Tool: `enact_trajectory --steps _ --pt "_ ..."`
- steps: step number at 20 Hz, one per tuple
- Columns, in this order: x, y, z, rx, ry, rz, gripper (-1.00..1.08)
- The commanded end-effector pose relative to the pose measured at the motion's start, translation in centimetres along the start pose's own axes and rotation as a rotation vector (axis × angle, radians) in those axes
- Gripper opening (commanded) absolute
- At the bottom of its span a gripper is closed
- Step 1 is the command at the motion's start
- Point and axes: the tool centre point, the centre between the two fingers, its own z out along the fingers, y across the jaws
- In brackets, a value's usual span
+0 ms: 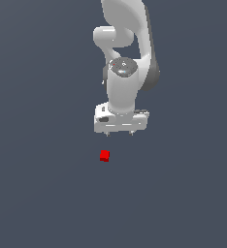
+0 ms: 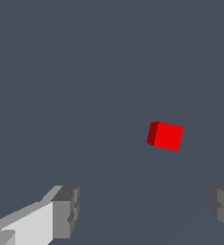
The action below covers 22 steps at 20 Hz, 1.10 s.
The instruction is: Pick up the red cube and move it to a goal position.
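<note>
White arm upright, hand [image 1: 121,134] pointed downward, fingers [image 2: 66,210] spread wide, nothing between.

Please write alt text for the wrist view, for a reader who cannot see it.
A small red cube lies on a plain dark grey surface, ahead of the open jaws of the gripper. Nothing is between the two grey fingertips, and they do not touch the cube.

pincer [image 1: 120,133] spread | apparently open room around red cube [image 1: 104,155]
</note>
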Motion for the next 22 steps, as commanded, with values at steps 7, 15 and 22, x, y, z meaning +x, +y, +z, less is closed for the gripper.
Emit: enact_trajectory --steps 7,15,22 --pt "0.2 0.5 1.0 -0.001 -0.002 0.015 1.0" --pt "1.0 2.5 5.4 -0.003 -0.011 0.079 1.0" --pt "1.8 5.1 10.9 -0.004 -0.022 0.16 1.0"
